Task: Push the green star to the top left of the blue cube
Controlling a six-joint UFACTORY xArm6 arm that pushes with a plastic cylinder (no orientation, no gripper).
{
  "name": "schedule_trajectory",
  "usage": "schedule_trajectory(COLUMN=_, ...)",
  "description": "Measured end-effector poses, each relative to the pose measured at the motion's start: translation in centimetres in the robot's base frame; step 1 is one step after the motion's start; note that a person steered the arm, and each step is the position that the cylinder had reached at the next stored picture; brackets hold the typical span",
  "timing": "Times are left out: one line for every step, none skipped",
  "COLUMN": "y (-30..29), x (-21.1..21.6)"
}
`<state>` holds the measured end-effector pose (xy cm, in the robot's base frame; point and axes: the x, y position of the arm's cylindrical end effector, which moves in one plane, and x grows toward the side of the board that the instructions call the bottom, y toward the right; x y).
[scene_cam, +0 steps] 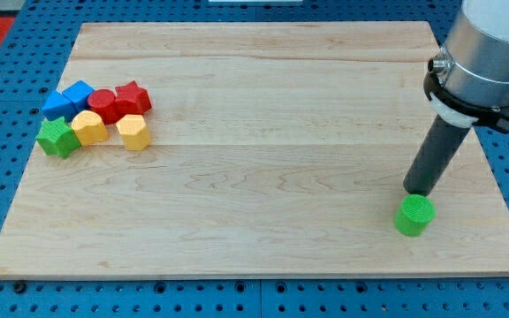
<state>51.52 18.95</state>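
The green star [56, 139] sits at the view's left edge of the board, at the lower left of a tight cluster. The blue cube [80, 92] is at the top of that cluster, up and to the right of the star. A second blue block [57, 104] lies between them, just above the star. My tip [418, 192] is far away at the view's lower right, touching or just above the top edge of a green cylinder [414, 215].
In the cluster are also a red cylinder [103, 105], a red star [132, 98], a yellow block [89, 127] and a yellow hexagonal block [133, 132]. The wooden board [263, 159] lies on a blue pegboard.
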Motion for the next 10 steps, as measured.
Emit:
schedule_trajectory(y=-0.2, x=0.0)
schedule_trajectory(y=-0.3, x=0.0)
schedule_trajectory(y=-0.4, x=-0.2)
schedule_trajectory(y=-0.4, x=-1.3)
schedule_trajectory(y=-2.3, x=-2.9)
schedule_trajectory(y=-3.1, x=-6.8)
schedule_trajectory(y=-6.7, x=-11.4)
schedule_trajectory(y=-11.3, x=-6.9)
schedule_trajectory(y=-15.3, x=-0.6)
schedule_trajectory(y=-20.0, x=-1.4)
